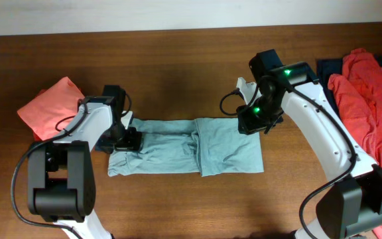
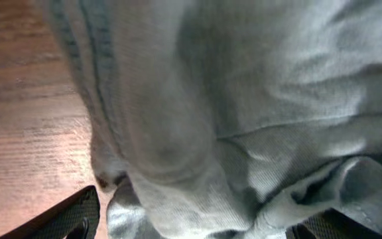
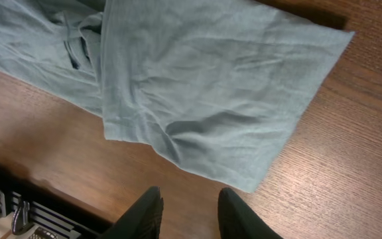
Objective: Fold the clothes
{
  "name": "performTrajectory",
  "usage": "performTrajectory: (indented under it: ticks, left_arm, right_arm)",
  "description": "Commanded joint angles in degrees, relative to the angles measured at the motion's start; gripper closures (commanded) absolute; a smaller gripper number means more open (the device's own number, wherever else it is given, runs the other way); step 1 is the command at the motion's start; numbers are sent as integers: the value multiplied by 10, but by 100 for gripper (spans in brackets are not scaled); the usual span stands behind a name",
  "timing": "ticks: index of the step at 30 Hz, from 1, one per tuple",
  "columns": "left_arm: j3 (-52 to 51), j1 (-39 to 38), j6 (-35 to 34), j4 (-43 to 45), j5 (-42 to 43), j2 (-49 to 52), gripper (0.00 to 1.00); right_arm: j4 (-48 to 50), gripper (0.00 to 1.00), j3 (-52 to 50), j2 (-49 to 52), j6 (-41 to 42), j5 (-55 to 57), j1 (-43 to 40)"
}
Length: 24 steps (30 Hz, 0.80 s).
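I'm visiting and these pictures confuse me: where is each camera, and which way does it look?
Overhead: above the table, looking straight down; left arm and right arm show, grey-blue shirt between.
Left wrist: on the left arm, close over the shirt; dark fingers at bottom edge.
Right wrist: on the right arm, looking down at the shirt's folded end; two fingers below.
Shared: the shirt.

Folded pale grey-blue shirt [image 3: 197, 93] on wooden table [image 3: 350, 166], just beyond parted, empty gripper [image 3: 191, 198].
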Motion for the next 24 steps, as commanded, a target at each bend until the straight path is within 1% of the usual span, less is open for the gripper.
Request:
performTrajectory:
  ticks: [1, 4, 5, 6, 7, 8, 9, 11, 12, 16, 21, 24]
  left_arm:
    - [-15, 7, -1, 12, 0, -2, 13]
    - [-16, 5, -1, 14, 31, -2, 13]
    - [-16, 5, 0, 14, 38, -2, 16]
    - [-16, 5, 1, 14, 43, -2, 21]
    - [-16, 5, 1, 13, 47, -2, 34]
    - [-16, 5, 6, 11, 48, -2, 48]
    - [-16, 5, 11, 7, 48, -2, 69]
    - [-15, 5, 16, -3, 47, -3, 92]
    - [-12, 7, 16, -12, 47, -3, 99]
    - [30, 23, 14, -65, 44, -24, 100]
    - [80, 45, 14, -119, 38, -82, 100]
    - [100, 49, 14, -129, 27, -115, 99]
  right_arm:
    - [-2, 67, 2, 0, 4, 9, -4]
    - [-4, 67, 2, 0, 4, 9, -4]
    - [-5, 67, 2, 0, 4, 9, -4]
    - [-7, 67, 2, 0, 4, 9, -4]
    - [-9, 67, 2, 0, 4, 9, -4]
    - [-10, 67, 2, 0, 4, 9, -4]
    - [-11, 67, 2, 0, 4, 9, -4]
    - [-12, 67, 2, 0, 4, 10, -4]
    - [-11, 67, 2, 0, 4, 14, -4]
    - [-11, 67, 2, 0, 5, 57, -8]
    - [-11, 67, 2, 0, 12, 58, -39]
    - [-11, 67, 2, 0, 13, 58, -65]
